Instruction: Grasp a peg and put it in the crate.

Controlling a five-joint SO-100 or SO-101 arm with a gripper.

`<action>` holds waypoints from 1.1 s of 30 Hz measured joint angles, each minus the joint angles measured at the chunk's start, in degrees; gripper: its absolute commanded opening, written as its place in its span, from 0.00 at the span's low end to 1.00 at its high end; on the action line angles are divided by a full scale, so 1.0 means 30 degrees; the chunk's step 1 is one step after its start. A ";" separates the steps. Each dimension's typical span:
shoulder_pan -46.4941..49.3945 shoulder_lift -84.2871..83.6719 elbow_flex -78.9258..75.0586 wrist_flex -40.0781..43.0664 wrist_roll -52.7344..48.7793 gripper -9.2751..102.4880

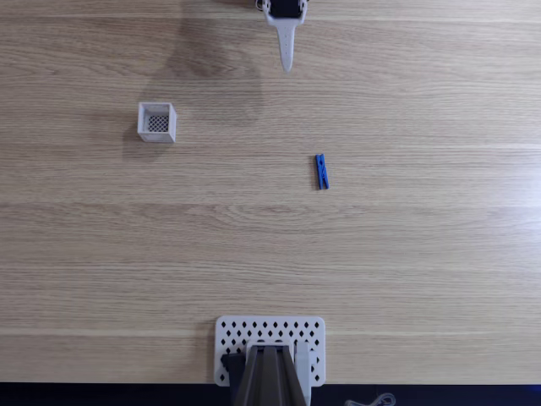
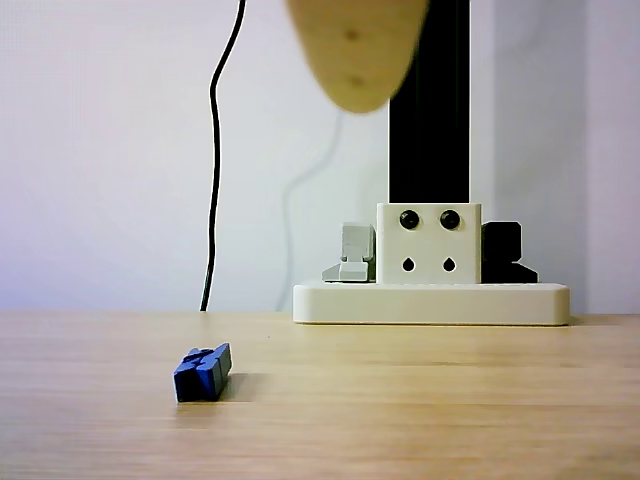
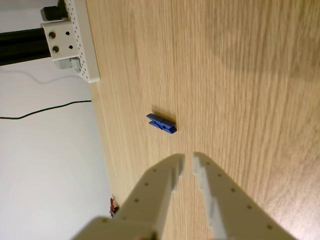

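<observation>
The blue peg lies flat on the wooden table, right of centre in the fixed view. It also shows low on the left in the other view as the peg, and ahead of the fingertips in the wrist view as the peg. The white crate stands upright at the upper left, far from the peg, with nothing in it. My gripper hangs at the top edge, well above the table and away from both. In the wrist view the gripper is shut, with only a thin slit between its toothed fingers and nothing held.
A white perforated plate carrying a black post sits at the table's near edge in the fixed view. A dark cable hangs behind the table. Bare wood lies between peg and crate.
</observation>
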 measured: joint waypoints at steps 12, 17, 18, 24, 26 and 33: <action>0.0000 0.0000 0.0000 0.0000 0.0059 0.08; 0.0000 0.0000 0.0000 0.0000 0.0059 0.08; 0.0000 0.0000 0.0000 0.0000 0.0059 0.08; 0.0000 0.0000 0.0000 0.0000 0.0059 0.08; 0.0000 -0.0176 0.0000 0.0000 0.0059 0.08; 0.0000 -0.5156 -0.1436 0.0000 0.0059 0.08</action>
